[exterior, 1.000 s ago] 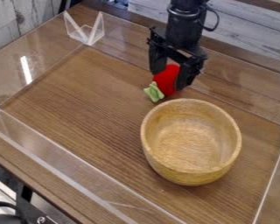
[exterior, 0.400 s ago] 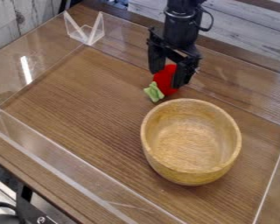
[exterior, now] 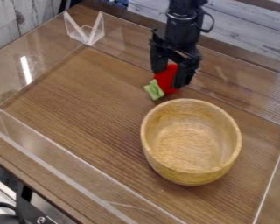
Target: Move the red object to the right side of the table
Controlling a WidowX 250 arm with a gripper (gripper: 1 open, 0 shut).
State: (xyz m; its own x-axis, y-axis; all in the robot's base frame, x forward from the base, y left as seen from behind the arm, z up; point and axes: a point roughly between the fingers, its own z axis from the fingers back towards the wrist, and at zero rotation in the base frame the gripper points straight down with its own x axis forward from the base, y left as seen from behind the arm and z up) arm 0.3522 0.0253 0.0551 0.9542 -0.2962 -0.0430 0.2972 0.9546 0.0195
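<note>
Gripper (exterior: pixel 175 77): released, straddling strawberry toy (exterior: pixel 164 81) just behind wooden bowl (exterior: pixel 192 140) | Change: slight shift of gripper and toy since prior frames | Counter (exterior: pixel 84 105) | Status: grasp pending, transfer not begun

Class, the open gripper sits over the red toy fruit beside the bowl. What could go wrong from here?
1. The red object is small, so it might slip from the open gripper as the jaws close.
2. The wooden bowl sits close by; a rightward carry could clip its rim.
</note>
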